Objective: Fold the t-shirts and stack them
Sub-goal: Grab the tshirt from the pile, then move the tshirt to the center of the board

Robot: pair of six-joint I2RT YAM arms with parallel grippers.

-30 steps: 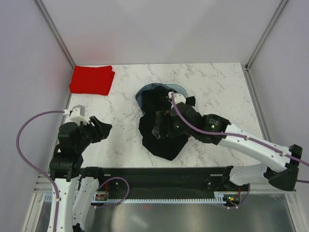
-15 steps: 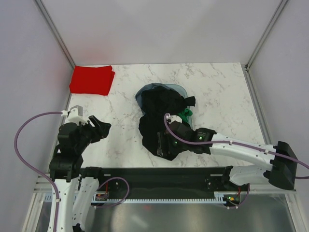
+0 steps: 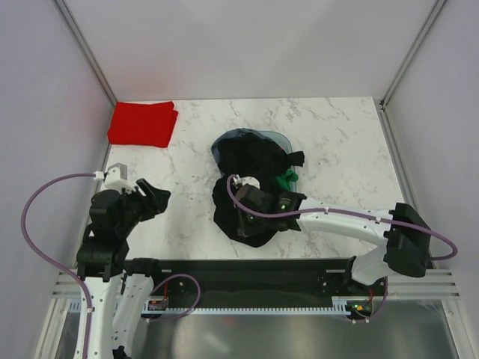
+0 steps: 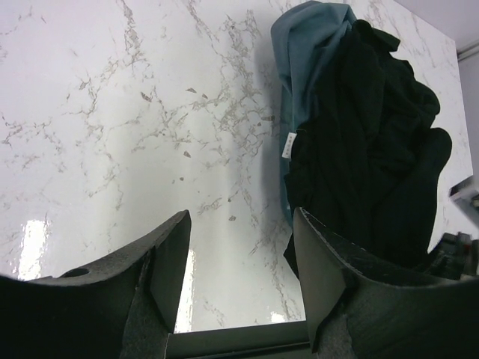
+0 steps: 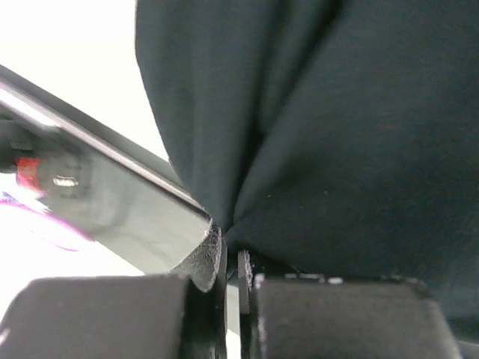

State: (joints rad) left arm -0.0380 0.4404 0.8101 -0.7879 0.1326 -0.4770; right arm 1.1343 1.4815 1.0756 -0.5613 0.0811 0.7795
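Where its jaws stood wide a second ago, the right gripper [image 5: 232, 254] now pinches the near edge of a black t-shirt [image 3: 254, 161], mid-table, likely to spread it. The left gripper [image 4: 239, 250] hovers half open, empty. Beyond: one grey-blue tub [image 3: 224, 140], one green t-shirt [image 3: 287, 179] peeking out, one folded red t-shirt [image 3: 142, 124] far left.

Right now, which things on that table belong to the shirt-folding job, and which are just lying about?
Part of the job:
black t-shirt, pinched by the right gripper
folded red t-shirt
green t-shirt, barely showing

Just lying about:
grey-blue plastic tub
left gripper, open and empty
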